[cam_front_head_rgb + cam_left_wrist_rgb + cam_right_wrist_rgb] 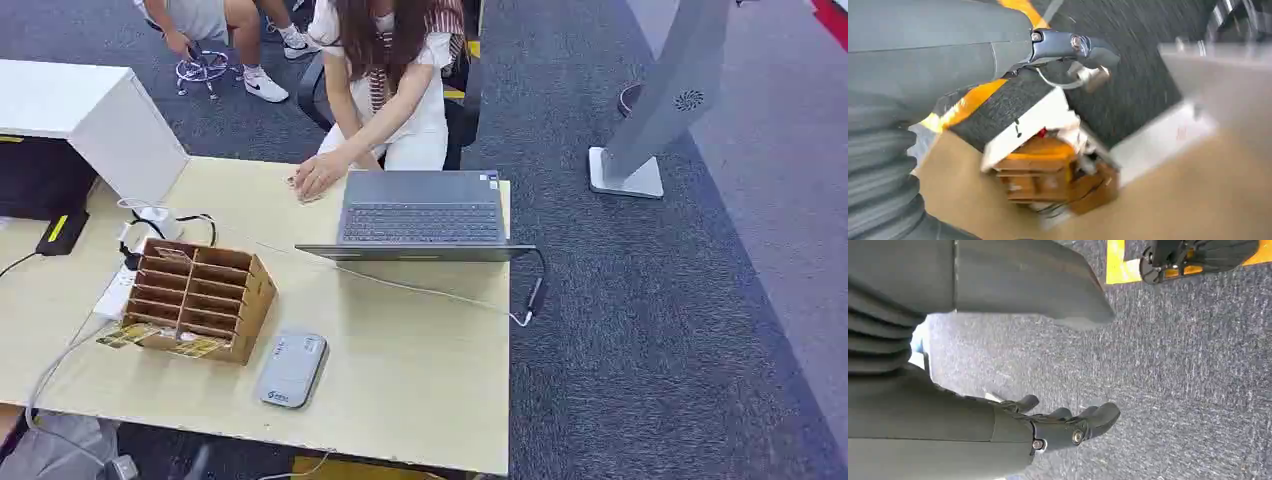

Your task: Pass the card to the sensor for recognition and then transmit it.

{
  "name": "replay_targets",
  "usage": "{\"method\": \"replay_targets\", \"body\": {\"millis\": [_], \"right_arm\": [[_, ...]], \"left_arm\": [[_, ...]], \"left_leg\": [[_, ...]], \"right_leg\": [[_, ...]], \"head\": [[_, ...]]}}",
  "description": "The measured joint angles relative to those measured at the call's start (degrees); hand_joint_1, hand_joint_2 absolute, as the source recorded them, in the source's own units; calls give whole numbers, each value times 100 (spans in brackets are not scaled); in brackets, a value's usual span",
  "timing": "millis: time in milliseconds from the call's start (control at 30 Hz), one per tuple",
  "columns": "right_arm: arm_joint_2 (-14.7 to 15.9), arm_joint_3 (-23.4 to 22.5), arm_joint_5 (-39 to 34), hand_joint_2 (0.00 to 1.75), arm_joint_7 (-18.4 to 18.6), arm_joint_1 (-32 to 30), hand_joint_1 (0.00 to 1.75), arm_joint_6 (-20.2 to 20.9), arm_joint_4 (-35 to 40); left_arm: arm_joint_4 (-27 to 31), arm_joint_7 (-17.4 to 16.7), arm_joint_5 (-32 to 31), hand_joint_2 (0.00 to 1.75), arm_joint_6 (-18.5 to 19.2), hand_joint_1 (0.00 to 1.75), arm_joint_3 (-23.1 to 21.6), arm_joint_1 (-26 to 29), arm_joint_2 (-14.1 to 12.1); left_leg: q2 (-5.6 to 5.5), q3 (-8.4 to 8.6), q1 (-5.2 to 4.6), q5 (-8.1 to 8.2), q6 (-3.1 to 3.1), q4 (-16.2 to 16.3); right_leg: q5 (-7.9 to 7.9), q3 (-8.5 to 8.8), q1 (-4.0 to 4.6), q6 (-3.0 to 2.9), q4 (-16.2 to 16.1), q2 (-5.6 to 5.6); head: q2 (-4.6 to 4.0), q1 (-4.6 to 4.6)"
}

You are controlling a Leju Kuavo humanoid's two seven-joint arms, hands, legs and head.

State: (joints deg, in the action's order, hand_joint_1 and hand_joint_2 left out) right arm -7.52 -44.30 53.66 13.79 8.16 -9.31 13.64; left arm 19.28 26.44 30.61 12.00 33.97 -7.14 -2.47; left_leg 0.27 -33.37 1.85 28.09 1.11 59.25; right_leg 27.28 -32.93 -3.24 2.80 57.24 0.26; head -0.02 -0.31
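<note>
A light wooden table (pixel 420 350) stands on dark grey carpet (pixel 650 330). At its centre-left sits a brown cardboard card rack (pixel 200 295) with rows of slots. Toward 5 o'clock from the rack lies a flat grey card reader (pixel 292 369). At 2 o'clock on the table is an open grey laptop (pixel 420 215), and a person's hand (pixel 318 175) rests just beside it at 9 o'clock. A white power strip (pixel 120 285) lies at the left of the rack.

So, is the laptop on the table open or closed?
Open: the laptop shows its keyboard, with the lid folded far back toward the robot.
</note>
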Motion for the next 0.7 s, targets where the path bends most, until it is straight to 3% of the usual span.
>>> {"method": "replay_targets", "body": {"millis": [67, 233, 367, 533, 567, 700], "right_arm": [[0, 9, 96, 175, 48, 7, 0, 41, 0], [0, 52, 234, 175, 125, 31, 0, 144, -2], [2, 118, 315, 175, 184, 60, 0, 190, -4], [11, 192, 404, 175, 111, 45, 0, 192, -2], [20, 192, 402, 175, 37, 33, 0, 192, -2], [55, 192, 385, 175, -151, -41, 0, 194, -2]], "left_arm": [[-2, -262, 358, 175, -33, 0, 487, 135, -68], [-4, -552, 702, 175, -299, 0, 1301, 369, -186], [-9, -589, 863, 175, -448, 0, 1779, 395, -188], [160, 128, 497, 175, -408, 0, 2222, 418, -201], [346, 353, 254, 175, -323, 0, 2275, 450, -184], [1340, 606, -550, 175, -190, 0, 2436, 527, -12]], "left_leg": [[9, 7, 1, 2, 1, 0], [1, 3, 0, 2, 0, 1], [0, 3, 0, 1, 1, 1], [0, 7, 0, 1, 1, 1], [0, 8, 1, 1, 1, 2], [0, 8, 0, 1, 1, 2]], "right_leg": [[1, -2, 0, -1, 0, 11], [5, -3, 0, 0, -1, -4], [4, 0, 0, 0, -1, -4], [3, 0, 1, -1, -1, -4], [3, -1, 1, -1, -1, -4], [3, -2, 0, -1, -1, -3]], "head": [[0, 2], [0, 2], [0, 2], [0, 2], [0, 2], [0, 2]]}}
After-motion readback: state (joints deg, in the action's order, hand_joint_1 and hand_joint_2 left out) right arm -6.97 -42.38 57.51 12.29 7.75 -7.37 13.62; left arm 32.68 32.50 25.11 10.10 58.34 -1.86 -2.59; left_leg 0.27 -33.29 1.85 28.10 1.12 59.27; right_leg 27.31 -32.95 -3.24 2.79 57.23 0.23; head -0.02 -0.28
